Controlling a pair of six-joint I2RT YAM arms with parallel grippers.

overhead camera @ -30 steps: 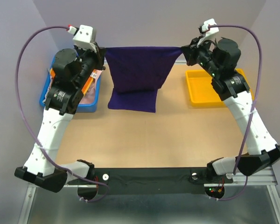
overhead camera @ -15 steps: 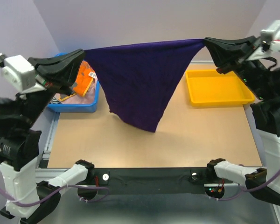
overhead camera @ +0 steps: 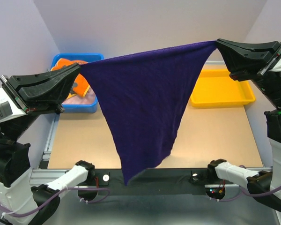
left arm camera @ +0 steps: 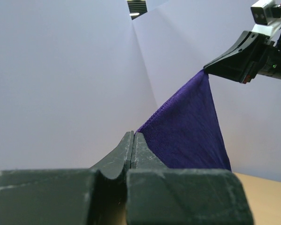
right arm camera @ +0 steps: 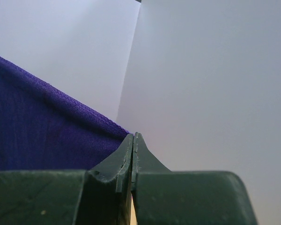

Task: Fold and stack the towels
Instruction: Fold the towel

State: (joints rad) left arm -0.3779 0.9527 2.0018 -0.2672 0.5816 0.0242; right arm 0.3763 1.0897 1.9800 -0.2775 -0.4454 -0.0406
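- Near edge of the table [overhead camera: 215, 140], left of centre: the loose lowest corner of the dark purple towel [overhead camera: 140, 98] is hanging in the air here. No part of the cloth is resting on the table.
- Above the middle: you are carrying the towel spread as a hanging triangle. Its taut top edge is running left to right, from one gripper to the other.
- Left gripper [overhead camera: 77, 70]: it is pinching one top corner, jaws pressed together.
- Right gripper [overhead camera: 218, 44]: it is pinching the other top corner, likewise pressed together and sitting farther back.
- Judgement: laying the cloth flat is depending on both arms equally, since the loose corner is trailing toward you.
- Far left corner: the blue bin [overhead camera: 76, 56] is holding the grey-and-orange towel [overhead camera: 66, 63].
- Far right corner: the yellow tray [overhead camera: 221, 101].
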